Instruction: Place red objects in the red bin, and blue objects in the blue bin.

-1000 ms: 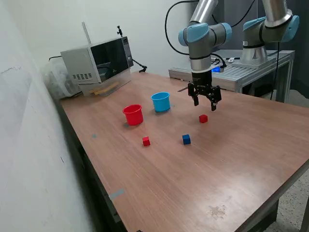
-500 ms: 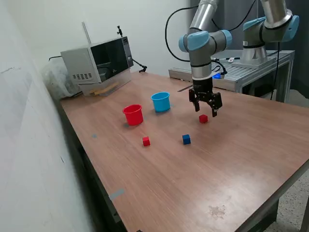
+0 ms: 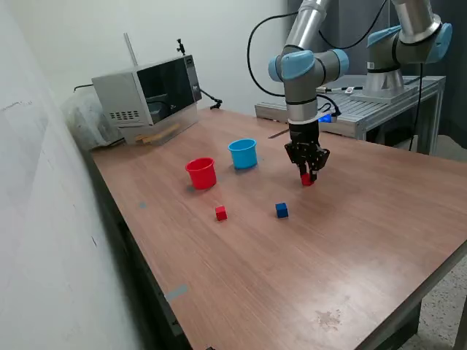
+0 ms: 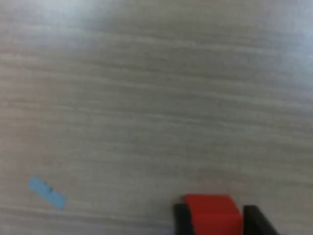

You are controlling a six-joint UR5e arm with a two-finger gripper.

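Observation:
My gripper (image 3: 307,176) is down at the table with its fingers against both sides of a small red cube (image 3: 306,181). The wrist view shows that cube (image 4: 212,218) between the two black fingers (image 4: 182,219). A second red cube (image 3: 221,213) and one dark blue cube (image 3: 282,210) lie on the table nearer the front. The red cup (image 3: 201,173) and the light blue cup (image 3: 243,154) stand upright side by side toward the exterior view's left of the gripper. A second blue cube is not in view.
A microwave (image 3: 149,91) stands at the table's far corner. A second robot arm (image 3: 405,44) stands on a metal bench (image 3: 365,109) behind. A wall runs along the exterior view's left. A blue tape scrap (image 4: 46,192) lies on the wood.
The gripper came down from above the table onto the red cube and its fingers closed from wide open onto the cube's sides. The cups and other cubes have not moved.

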